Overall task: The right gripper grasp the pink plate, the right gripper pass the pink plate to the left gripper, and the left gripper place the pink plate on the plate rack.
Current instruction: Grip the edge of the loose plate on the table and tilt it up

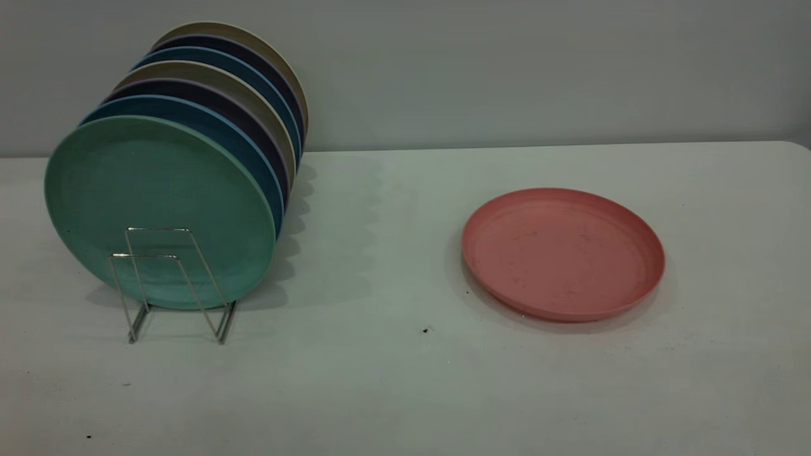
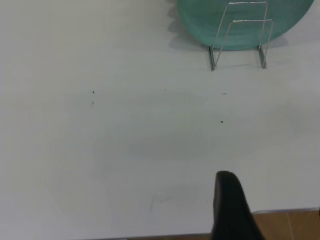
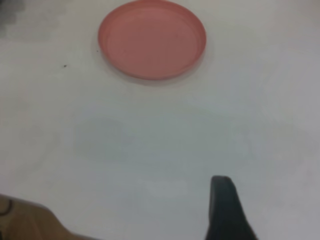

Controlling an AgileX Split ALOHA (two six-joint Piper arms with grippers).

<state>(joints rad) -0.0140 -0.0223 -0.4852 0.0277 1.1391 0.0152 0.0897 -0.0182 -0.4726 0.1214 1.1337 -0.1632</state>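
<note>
One pink plate (image 1: 562, 252) lies flat on the white counter (image 1: 393, 380), right of centre in the exterior view and well apart from the plate rack (image 1: 170, 282) at the left. The rack holds seven upright plates; the green plate (image 1: 158, 206) in front hides most of the six behind it, and two wire loops stand bare before it. Each wrist view shows only one dark finger: left pincer (image 2: 231, 210), right pincer (image 3: 226, 210). Both are part open.
</note>
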